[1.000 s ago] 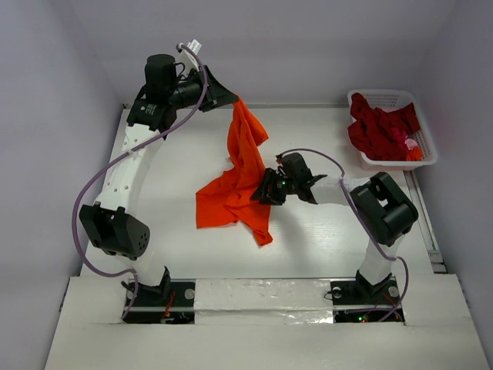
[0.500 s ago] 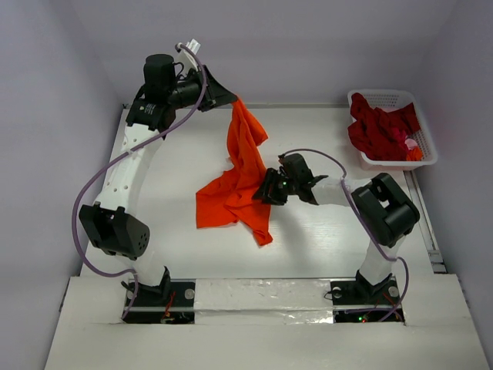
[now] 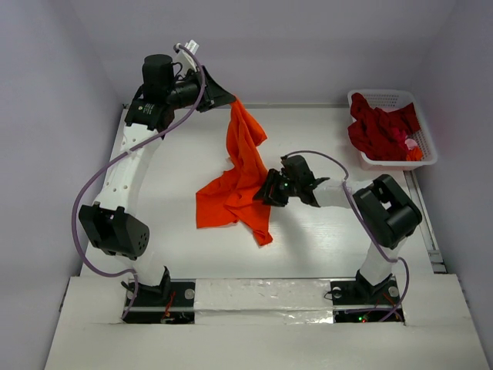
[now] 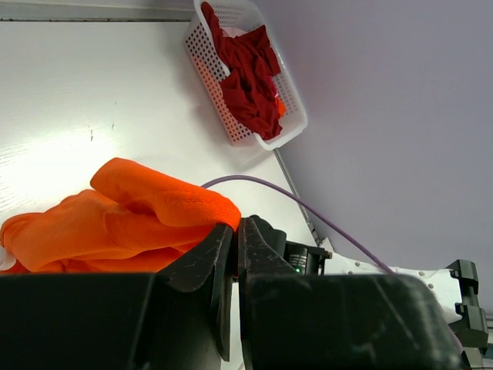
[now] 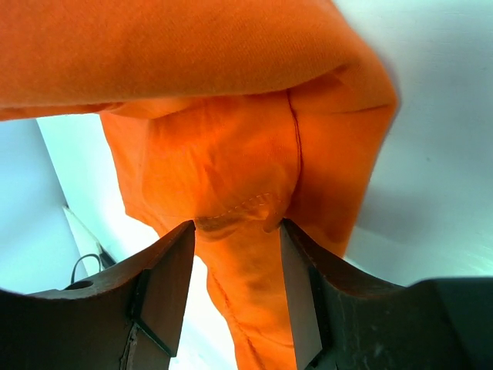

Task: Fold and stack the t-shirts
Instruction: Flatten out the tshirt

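Observation:
A bright orange t-shirt hangs from my left gripper, which is shut on its top edge at the back of the table. The shirt's lower part is crumpled on the table. In the left wrist view the shut jaws pinch an orange fold. My right gripper is at the shirt's right edge. Its jaws are open, with orange cloth between the fingers. Darker red shirts are piled in the white basket.
The white lattice basket sits at the back right, by the table's right edge, and also shows in the left wrist view. A purple cable runs along the right arm. White walls close in the back and sides.
The right arm has shifted very slightly. The left gripper and the hanging orange shirt have held still.

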Controlling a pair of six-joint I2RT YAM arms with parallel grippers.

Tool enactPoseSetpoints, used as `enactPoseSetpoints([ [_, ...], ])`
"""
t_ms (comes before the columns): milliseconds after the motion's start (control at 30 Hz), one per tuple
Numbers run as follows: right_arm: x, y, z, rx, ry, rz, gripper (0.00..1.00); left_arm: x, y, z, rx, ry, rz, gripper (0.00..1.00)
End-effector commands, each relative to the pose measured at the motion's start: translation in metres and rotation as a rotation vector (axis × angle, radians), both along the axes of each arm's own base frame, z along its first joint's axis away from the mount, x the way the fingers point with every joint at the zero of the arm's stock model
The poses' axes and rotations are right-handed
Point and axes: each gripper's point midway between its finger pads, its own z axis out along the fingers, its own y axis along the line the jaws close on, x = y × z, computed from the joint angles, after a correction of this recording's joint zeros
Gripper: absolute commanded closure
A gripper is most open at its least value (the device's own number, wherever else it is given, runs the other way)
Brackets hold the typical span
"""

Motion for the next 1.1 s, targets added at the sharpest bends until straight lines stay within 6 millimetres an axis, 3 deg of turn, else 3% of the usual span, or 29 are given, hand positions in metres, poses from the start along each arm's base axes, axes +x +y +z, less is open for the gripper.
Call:
enactPoseSetpoints([
  [0, 0.003, 0.01, 0.004, 0.05, -0.021, 0.004, 0.46, -0.007, 0.003, 0.024, -0.009, -0.087, -0.015, 1.0],
  [567, 0.01, -0.009, -0.003, 0.058, -0.008, -0.089, 0.6, -0.008, 0.007, 0.02, -0.008, -0.081, -0.011, 1.0],
  [1067, 0.016, -0.017, -0.005, 0.053, -0.013, -0.114, 0.63, -0.008, 0.007, 0.017, -0.006, -0.077, -0.014, 1.0],
])
